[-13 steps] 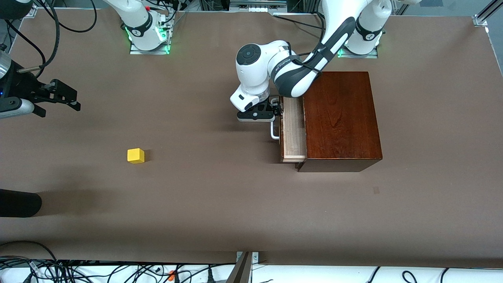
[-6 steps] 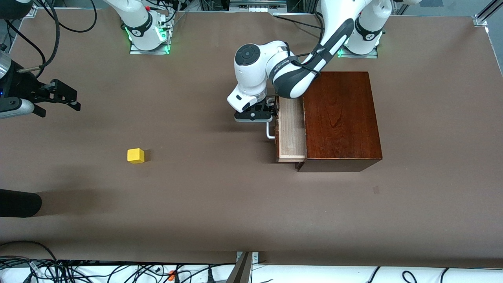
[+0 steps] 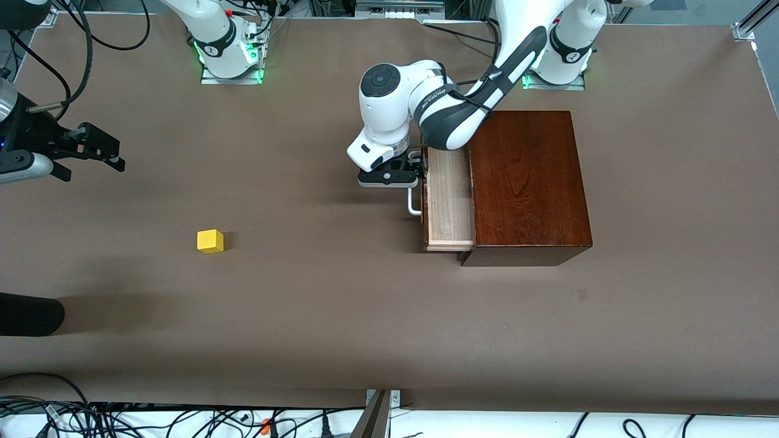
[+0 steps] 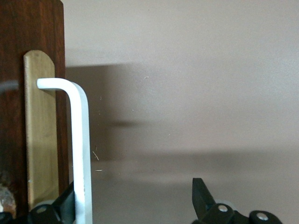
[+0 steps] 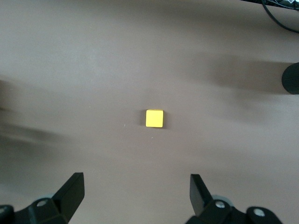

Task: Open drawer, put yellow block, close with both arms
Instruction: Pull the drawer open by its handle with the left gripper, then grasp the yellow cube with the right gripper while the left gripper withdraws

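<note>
The dark reddish-brown box stands toward the left arm's end of the table. Its drawer is partly pulled out and shows a pale wood inside. My left gripper is at the white handle. In the left wrist view the left gripper is open, and the handle lies against one of its fingers. The yellow block sits on the table toward the right arm's end. My right gripper waits open; in the right wrist view the right gripper is above the block.
A black rounded object lies at the table's edge at the right arm's end, nearer to the front camera than the block; it also shows in the right wrist view. Cables run along the table's front edge.
The drawer has slid farther out of the box toward the right arm's end. My left gripper has moved the same way with the handle. The right arm and the block have not moved.
</note>
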